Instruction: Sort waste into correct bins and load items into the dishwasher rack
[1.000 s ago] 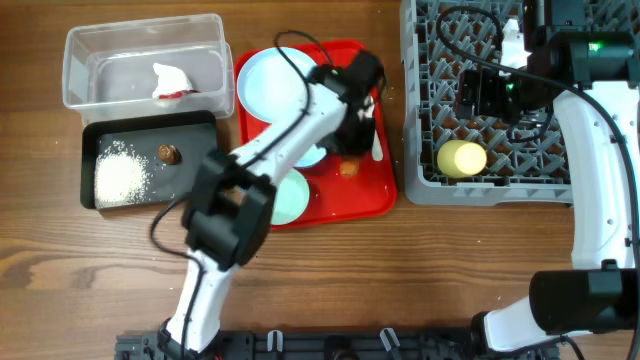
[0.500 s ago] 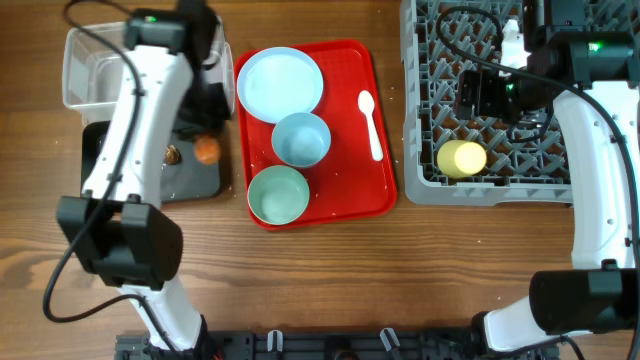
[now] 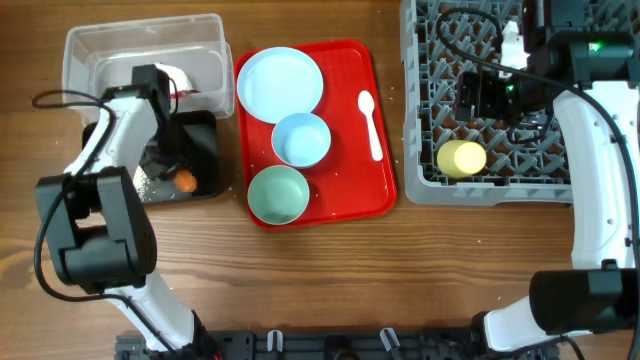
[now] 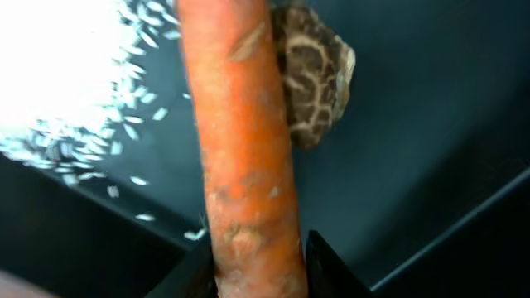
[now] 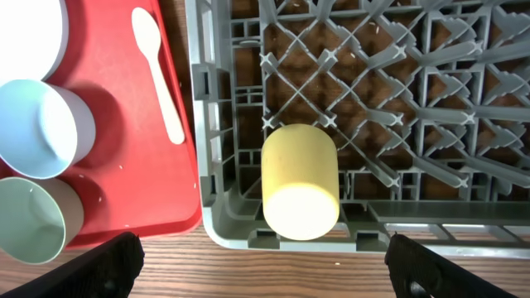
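Setting: a robot test bench, probably a lab rather than a working kitchen. Evidence: left arm (image 3: 112,130) and right arm (image 3: 600,190) rise from a black rail (image 3: 330,348) at the edge of the wood-grain table (image 3: 450,260). A grey dishwasher rack (image 3: 500,190) and red tray (image 3: 350,170) are staged on the tabletop, with cables exposed.

Wooden tabletop (image 3: 330,280). Left side: clear tub (image 3: 95,45) holding red-and-white wrapper (image 3: 180,88), with black tray (image 3: 205,150) just beside it. Left gripper (image 3: 172,165) low over black tray, orange carrot stick (image 3: 185,181) at its tip. Centre: red tray (image 3: 350,190) carrying plate (image 3: 280,83), blue bowl (image 3: 301,139), green bowl (image 3: 278,194) and white spoon (image 3: 370,122). Right side: grey rack (image 3: 420,190) with yellow cup (image 3: 462,158) inside; right gripper (image 3: 470,95) above the rack.
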Controlling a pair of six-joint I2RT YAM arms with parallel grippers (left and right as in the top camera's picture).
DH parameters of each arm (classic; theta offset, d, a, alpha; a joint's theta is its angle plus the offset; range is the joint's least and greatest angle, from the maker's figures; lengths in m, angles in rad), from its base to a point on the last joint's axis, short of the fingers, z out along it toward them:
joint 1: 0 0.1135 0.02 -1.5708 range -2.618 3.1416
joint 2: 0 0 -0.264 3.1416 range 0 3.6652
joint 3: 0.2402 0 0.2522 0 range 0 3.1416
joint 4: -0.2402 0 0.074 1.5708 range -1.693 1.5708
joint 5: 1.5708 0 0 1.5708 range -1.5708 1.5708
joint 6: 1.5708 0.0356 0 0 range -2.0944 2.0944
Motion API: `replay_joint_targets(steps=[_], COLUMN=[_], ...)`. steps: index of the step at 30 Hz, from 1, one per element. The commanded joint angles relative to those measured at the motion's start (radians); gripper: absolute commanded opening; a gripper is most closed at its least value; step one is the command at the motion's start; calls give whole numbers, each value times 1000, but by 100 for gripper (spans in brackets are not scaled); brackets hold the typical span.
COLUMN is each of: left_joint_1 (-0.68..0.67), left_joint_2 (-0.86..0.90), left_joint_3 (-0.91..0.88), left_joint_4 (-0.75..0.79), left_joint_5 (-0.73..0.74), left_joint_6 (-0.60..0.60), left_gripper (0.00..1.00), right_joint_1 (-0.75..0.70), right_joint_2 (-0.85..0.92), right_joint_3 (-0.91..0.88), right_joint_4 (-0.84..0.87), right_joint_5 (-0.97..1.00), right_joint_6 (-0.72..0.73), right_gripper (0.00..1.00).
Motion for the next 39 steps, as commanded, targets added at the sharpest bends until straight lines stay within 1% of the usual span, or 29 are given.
replay_joint_targets(steps=[1,2,4,5,6,7,9,10,11,13,14,15,16,17,18,20,22,25,28,29,31,33,37,39], left_joint_1=[0,0,0,2,3,4,4,4,4,2,-19,-46,-87,-134,-206,-345,-460,-517,-524,-510,-467,-406,-335,-272], left_joint_2=[-4,-4,-4,-8,-24,-58,-150,-191,-251,-360,-420,-443,-452,-452,-440,-399,-328,-239,-180,-178,-186,-199,-225,-235], left_joint_3=[-97,-108,-115,-113,-108,-93,-37,-10,23,56,56,56,56,56,56,56,56,56,56,56,56,56,56,56], left_joint_4=[143,157,158,133,108,89,55,45,41,46,62,73,84,87,94,111,132,132,134,143,160,138,97,77], left_joint_5=[90,91,98,113,116,113,105,105,105,109,148,189,216,219,219,211,167,167,167,166,153,157,130,122], left_joint_6=[-115,-128,-146,-142,-137,-100,-38,-14,28,47,89,140,183,215,268,332,331,331,330,309,243,198,198,198], left_gripper=[32,40,63,72,77,85,96,98,99,99,99,96,96,96,96,98,99,97,93,92,92,92,94,96], right_joint_1=[2,2,2,2,2,2,2,2,2,2,2,2,2,2,2,2,12,65,128,162,232,304,401,442], right_joint_2=[-6,-6,-6,-6,-6,-6,-6,-6,-6,-6,-5,-5,-5,-5,-5,-5,0,3,3,3,7,27,114,192], right_joint_3=[14,14,14,14,14,14,14,14,14,14,14,14,14,14,14,14,9,-29,-78,-102,-151,-183,-206,-206], right_joint_4=[-1,-1,0,0,-5,-7,-5,-2,2,6,21,31,44,55,65,73,94,138,201,244,355,465,590,624], right_joint_5=[-16,-16,-16,-16,-16,-16,-16,-16,-16,-19,-45,-63,-86,-105,-124,-138,-253,-253,-253,-253,-249,-248,-241,-241], right_joint_6=[6,6,5,6,6,5,5,6,6,6,5,3,3,3,3,3,-5,-19,8,23,71,124,199,228], right_gripper=[97,97,97,98,98,97,98,97,97,97,97,98,98,97,97,97,97,97,96,96,94,94,91,87])
